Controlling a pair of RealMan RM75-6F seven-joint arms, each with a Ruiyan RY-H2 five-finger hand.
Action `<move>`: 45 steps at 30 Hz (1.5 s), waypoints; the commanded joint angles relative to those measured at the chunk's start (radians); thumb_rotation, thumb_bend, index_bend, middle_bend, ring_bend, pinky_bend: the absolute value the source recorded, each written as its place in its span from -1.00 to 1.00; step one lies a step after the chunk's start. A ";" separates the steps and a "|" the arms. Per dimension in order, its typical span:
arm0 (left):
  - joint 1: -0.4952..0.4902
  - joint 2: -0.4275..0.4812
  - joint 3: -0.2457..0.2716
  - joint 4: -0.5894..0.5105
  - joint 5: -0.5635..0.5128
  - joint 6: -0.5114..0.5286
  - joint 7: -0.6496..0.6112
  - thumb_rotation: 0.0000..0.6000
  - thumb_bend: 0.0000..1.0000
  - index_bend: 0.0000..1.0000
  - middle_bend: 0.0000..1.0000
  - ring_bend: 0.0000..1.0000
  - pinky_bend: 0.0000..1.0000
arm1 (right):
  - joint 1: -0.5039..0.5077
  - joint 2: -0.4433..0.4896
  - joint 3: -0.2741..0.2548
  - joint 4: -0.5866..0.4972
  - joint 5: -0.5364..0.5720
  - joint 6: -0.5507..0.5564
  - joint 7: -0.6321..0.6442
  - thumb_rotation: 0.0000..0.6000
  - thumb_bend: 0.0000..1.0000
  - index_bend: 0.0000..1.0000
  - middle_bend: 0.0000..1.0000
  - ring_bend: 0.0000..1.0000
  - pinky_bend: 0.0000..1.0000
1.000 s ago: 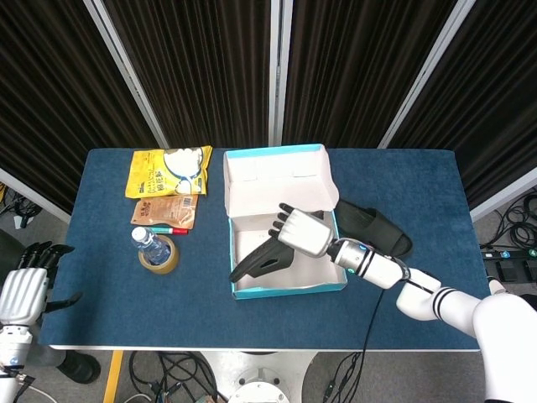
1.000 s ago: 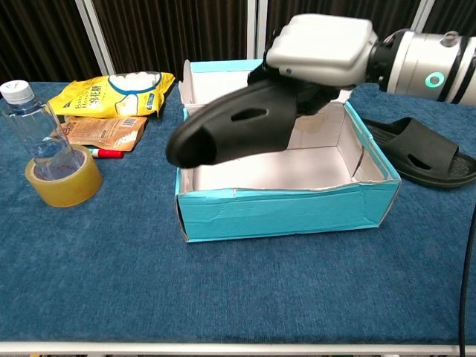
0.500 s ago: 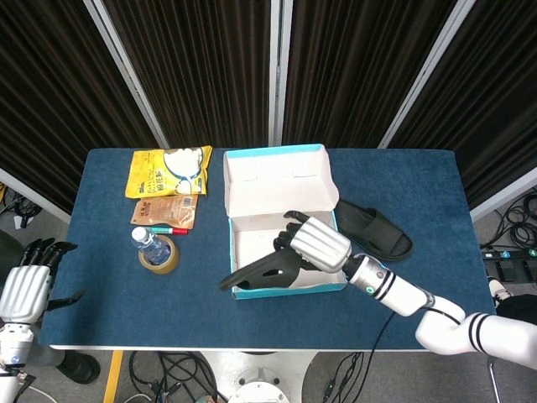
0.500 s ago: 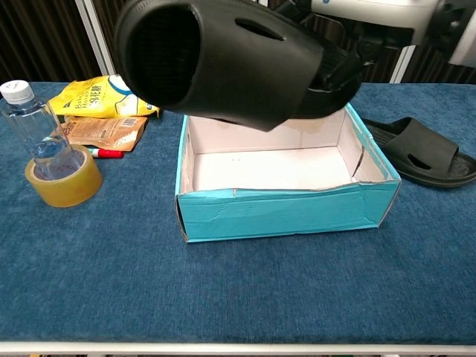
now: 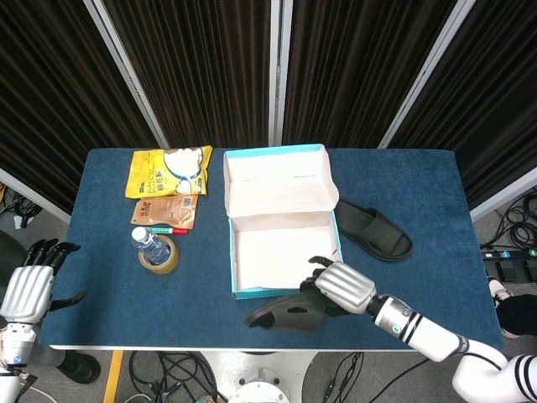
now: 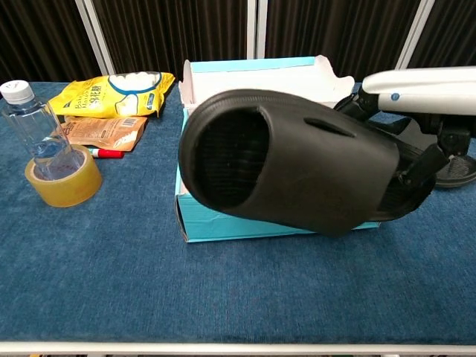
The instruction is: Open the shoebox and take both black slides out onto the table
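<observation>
1. My right hand (image 5: 344,285) grips a black slide (image 5: 289,313) by its heel end, toe pointing left, over the near edge of the blue worktop (image 5: 109,302), just in front of the shoebox (image 5: 285,290).
2. In the chest view this slide (image 6: 290,171) fills the middle of the picture, its opening facing the camera, hiding most of the box front.
3. The shoebox stands open, lid (image 5: 277,180) folded back, white inside showing with nothing in it.
4. The second slide (image 5: 373,231) lies on the worktop just right of the box.
5. My left hand (image 5: 29,290) hangs off the worktop's near left corner, fingers spread, holding nothing.
6. Left of the box: a bottle (image 5: 149,241) standing inside a tape roll (image 5: 159,256), a red pen (image 5: 168,229), a brown packet (image 5: 166,209), and a yellow snack bag (image 5: 169,170).
</observation>
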 commanded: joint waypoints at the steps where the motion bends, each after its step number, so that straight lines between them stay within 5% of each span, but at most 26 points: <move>1: 0.001 -0.001 0.001 0.000 0.000 0.001 -0.001 1.00 -0.81 -0.58 -0.62 -0.80 -0.82 | -0.036 -0.038 -0.003 0.020 -0.011 0.023 -0.068 1.00 0.12 0.38 0.01 -0.34 -0.87; 6: 0.002 -0.002 0.004 0.001 0.003 0.002 -0.002 1.00 -0.81 -0.58 -0.62 -0.80 -0.82 | -0.069 -0.109 0.005 0.056 -0.003 0.027 -0.165 1.00 0.10 0.05 -0.29 -0.68 -1.00; 10: 0.003 -0.003 0.003 0.002 0.001 0.003 -0.005 1.00 -0.81 -0.58 -0.62 -0.80 -0.82 | -0.081 -0.171 0.013 0.082 0.004 0.012 -0.247 1.00 0.01 -0.56 -0.72 -0.97 -1.00; 13: 0.002 -0.005 0.005 0.005 0.003 0.001 -0.009 1.00 -0.81 -0.58 -0.62 -0.80 -0.82 | -0.090 -0.221 0.028 0.107 0.025 -0.001 -0.337 1.00 -0.25 -0.98 -0.98 -1.00 -1.00; 19: 0.001 -0.007 0.004 0.011 0.001 0.000 -0.017 1.00 -0.81 -0.58 -0.62 -0.80 -0.82 | -0.097 -0.313 0.073 0.133 0.096 -0.028 -0.484 1.00 -0.96 -1.00 -1.00 -1.00 -1.00; 37: 0.005 -0.013 0.008 0.032 0.003 0.000 -0.046 1.00 -0.81 -0.58 -0.62 -0.80 -0.82 | -0.034 -0.446 0.197 0.249 0.194 -0.071 -0.611 1.00 -1.00 -1.00 -1.00 -1.00 -1.00; 45: 0.007 -0.012 0.008 0.036 0.005 0.004 -0.053 1.00 -0.81 -0.58 -0.62 -0.80 -0.82 | -0.060 -0.308 0.171 0.149 0.190 -0.053 -0.579 1.00 -1.00 -1.00 -1.00 -1.00 -1.00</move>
